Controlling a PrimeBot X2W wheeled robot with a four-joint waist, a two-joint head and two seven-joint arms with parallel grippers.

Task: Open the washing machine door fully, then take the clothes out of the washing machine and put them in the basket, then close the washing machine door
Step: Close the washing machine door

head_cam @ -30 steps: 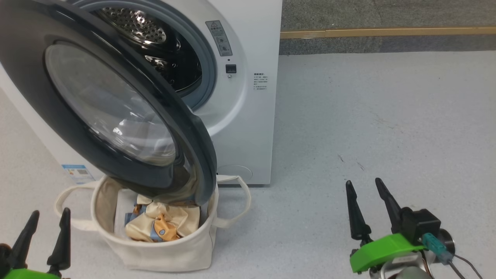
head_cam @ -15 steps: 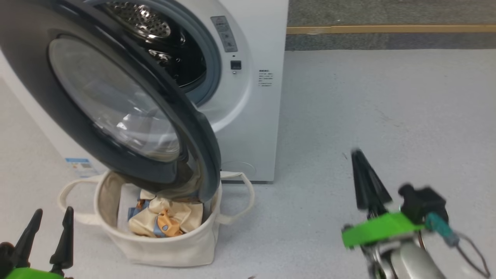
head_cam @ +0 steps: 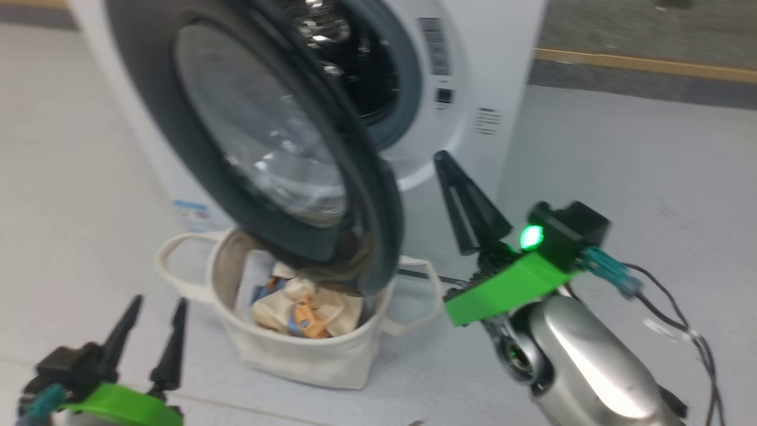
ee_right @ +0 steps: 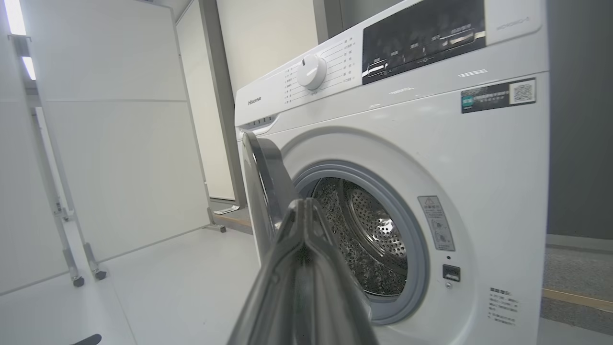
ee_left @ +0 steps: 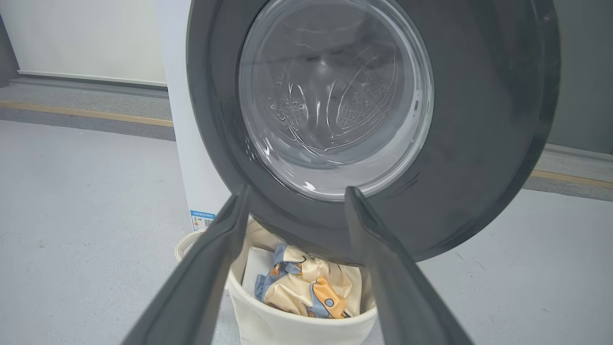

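The washing machine [ee_right: 483, 158] front reads "Hisense".

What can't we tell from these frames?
- Drum floor: right wrist view, right gripper covers it; head view, washing machine door covers it; emptiness unconfirmed.
- Basket rear: head view, door rim overlaps it.
- Warning label text: right wrist view, too small.
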